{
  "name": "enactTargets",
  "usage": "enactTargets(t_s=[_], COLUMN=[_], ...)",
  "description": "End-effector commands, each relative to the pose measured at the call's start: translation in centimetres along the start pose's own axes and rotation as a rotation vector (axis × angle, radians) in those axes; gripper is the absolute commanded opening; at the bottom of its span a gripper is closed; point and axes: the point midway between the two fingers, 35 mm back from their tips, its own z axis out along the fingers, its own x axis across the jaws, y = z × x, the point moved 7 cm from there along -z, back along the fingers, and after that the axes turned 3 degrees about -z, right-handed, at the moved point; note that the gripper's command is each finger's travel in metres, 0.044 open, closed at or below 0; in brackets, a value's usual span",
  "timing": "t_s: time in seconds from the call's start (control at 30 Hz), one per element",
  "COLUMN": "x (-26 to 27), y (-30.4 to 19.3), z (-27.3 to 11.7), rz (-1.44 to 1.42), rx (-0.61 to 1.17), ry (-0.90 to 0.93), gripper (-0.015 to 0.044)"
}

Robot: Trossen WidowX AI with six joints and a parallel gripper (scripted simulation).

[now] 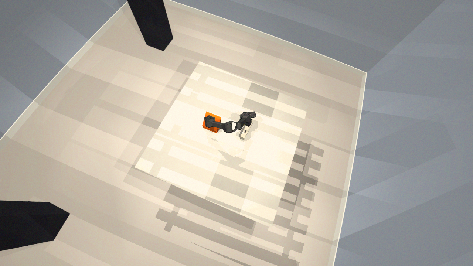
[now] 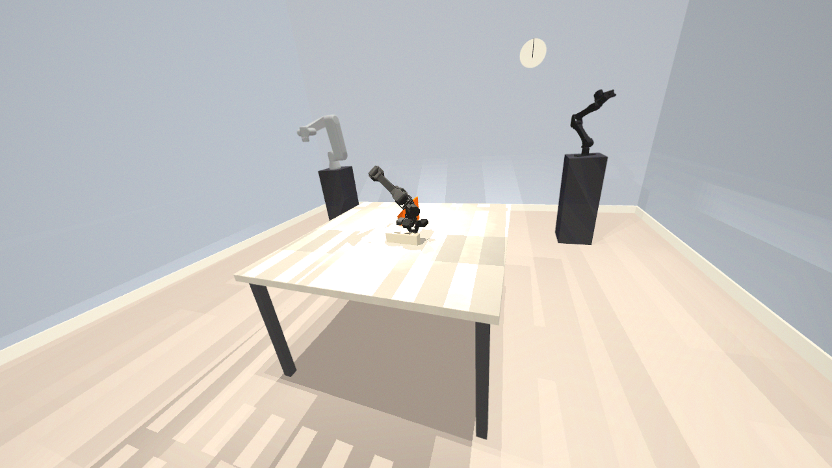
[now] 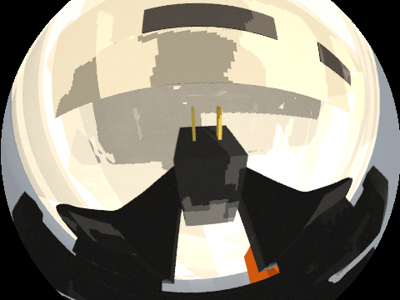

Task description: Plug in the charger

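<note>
The black two-prong charger (image 3: pixel 208 175) is clamped between both fingers of my gripper (image 3: pixel 205 168) (image 2: pixel 413 230). Its two brass prongs point away from the gripper, side by side and bare, toward the upper part of the wrist view. The cream power strip (image 1: pixel 244 135) (image 2: pixel 401 239) (image 3: pixel 287 62) lies on the table, with dark openings in its top. In the wrist view the prong tips show just below the strip's near edge, not in an opening. In the exterior view the gripper is low at the strip. The top and exterior views are too small to show the charger or its exact height.
The arm's orange base (image 1: pixel 214 129) (image 2: pixel 416 205) stands on the pale table (image 1: pixel 191 148) (image 2: pixel 349 267), with the arm bent across to the strip. A grey arm (image 2: pixel 336 136) and a black arm (image 2: pixel 579 125) stand on dark pedestals beyond the table.
</note>
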Motion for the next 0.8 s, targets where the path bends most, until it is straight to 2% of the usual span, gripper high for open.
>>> enactTargets(t_s=[0.0,0.77], x=[0.03,0.0], y=[0.16,0.01], z=[-0.09,0.0], rz=[0.006,0.0], rx=[-0.005,0.0], ry=[-0.001,0.0], gripper=[0.0,0.0])
